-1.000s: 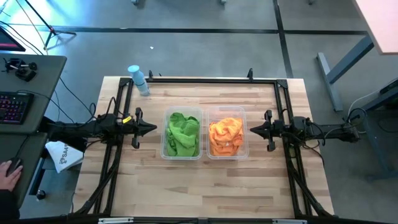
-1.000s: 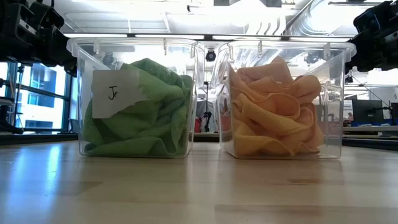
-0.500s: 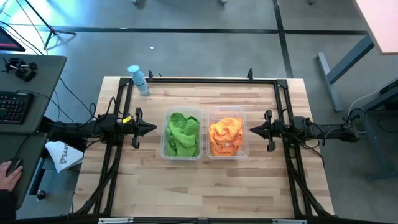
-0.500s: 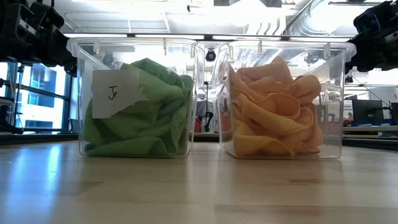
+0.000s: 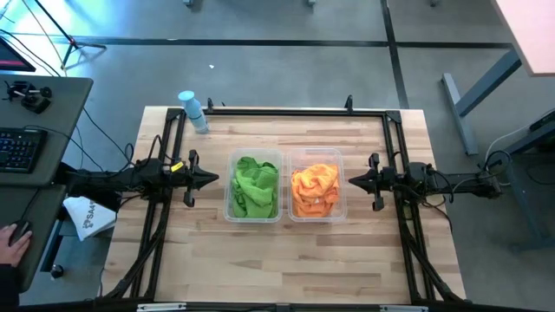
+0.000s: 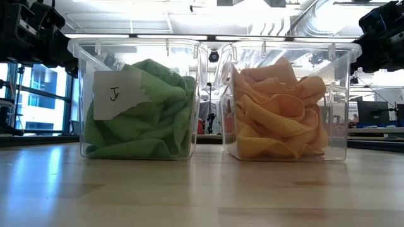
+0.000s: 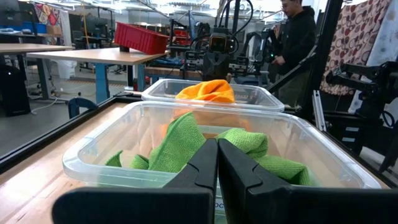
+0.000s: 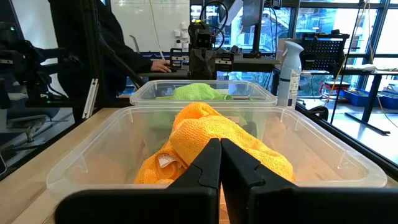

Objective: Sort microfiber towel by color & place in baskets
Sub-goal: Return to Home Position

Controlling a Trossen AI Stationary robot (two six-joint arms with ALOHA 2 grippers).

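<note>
Green towels (image 5: pixel 255 186) fill the left bin (image 5: pixel 255 154) and orange towels (image 5: pixel 315 189) the right bin (image 5: pixel 316 153); the bins stand side by side, perhaps touching. The left gripper (image 5: pixel 211 179) sits just left of them and the right gripper (image 5: pixel 354 180) just right, both pointing inward, fingers pressed together on nothing; sorting looks done

Grey floor (image 5: pixel 286 22) crossed by dark seams surrounds the pale wooden counter (image 5: pixel 286 269). A grey desk (image 5: pixel 52 104) with a keyboard (image 5: pixel 19 147) stands at its left. Beyond, 1 red bin (image 7: pixel 140 37) sits on a wooden worktable (image 7: pixel 81 56). Large windows (image 8: pixel 323 18) and white ceiling ducts (image 6: pixel 303 19) brighten the room.
</note>
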